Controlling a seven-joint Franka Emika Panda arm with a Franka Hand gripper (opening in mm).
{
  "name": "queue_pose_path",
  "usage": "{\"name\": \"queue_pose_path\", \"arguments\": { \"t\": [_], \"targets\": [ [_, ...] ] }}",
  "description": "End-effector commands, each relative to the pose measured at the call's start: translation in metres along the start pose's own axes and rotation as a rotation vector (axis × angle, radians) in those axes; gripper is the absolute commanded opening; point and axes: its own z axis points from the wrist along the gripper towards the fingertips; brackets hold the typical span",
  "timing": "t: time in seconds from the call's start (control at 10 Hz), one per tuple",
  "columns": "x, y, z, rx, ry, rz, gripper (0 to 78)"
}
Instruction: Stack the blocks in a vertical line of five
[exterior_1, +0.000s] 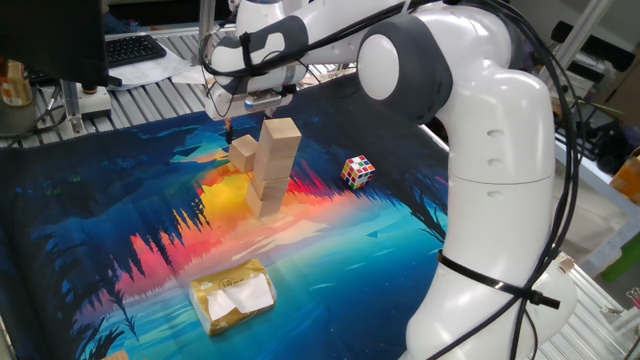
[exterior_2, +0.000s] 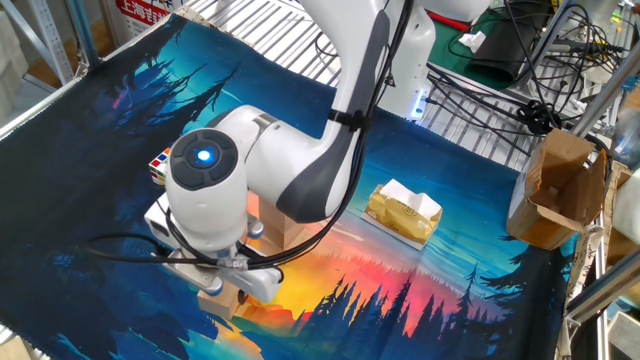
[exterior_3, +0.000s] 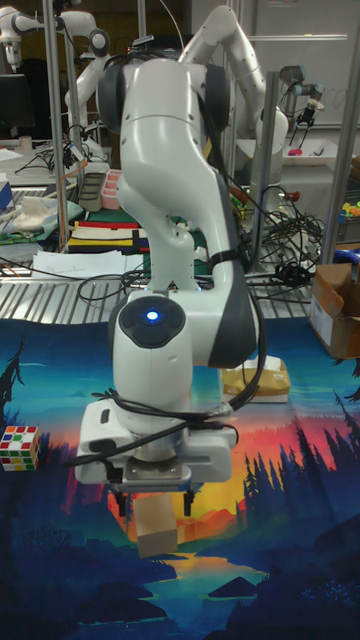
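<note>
Sunset-print counter (exterior_1: 120, 200) — four pale wooden blocks (exterior_1: 272, 168) stacked, fifth block (exterior_1: 242, 154) just beside; claw (exterior_3: 154, 497) spread, empty above.

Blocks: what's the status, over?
Jaws open above loose block. Stack stands beside it, unfinished. Puzzle cube well aside.

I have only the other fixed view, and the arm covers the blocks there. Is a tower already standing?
Observer: Yes. In one fixed view the stack stands upright; I count about four blocks, though the seams are faint.
Operator: Where is the last one?
Observer: The loose block lies close beside the stack, on the side toward the gripper.
Operator: Is the gripper holding it?
Observer: No. In the tall fixed view the gripper is open, just above the loose block.
</note>
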Motion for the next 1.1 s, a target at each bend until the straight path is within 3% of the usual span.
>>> {"name": "queue_pose_path", "arguments": {
  "t": [0.1, 1.1],
  "targets": [
    [0.002, -0.001, 0.009, 0.004, -0.015, -0.01, 77.5],
    [0.0, 0.001, 0.03, 0.003, -0.015, -0.06, 77.5]
  ]
}}
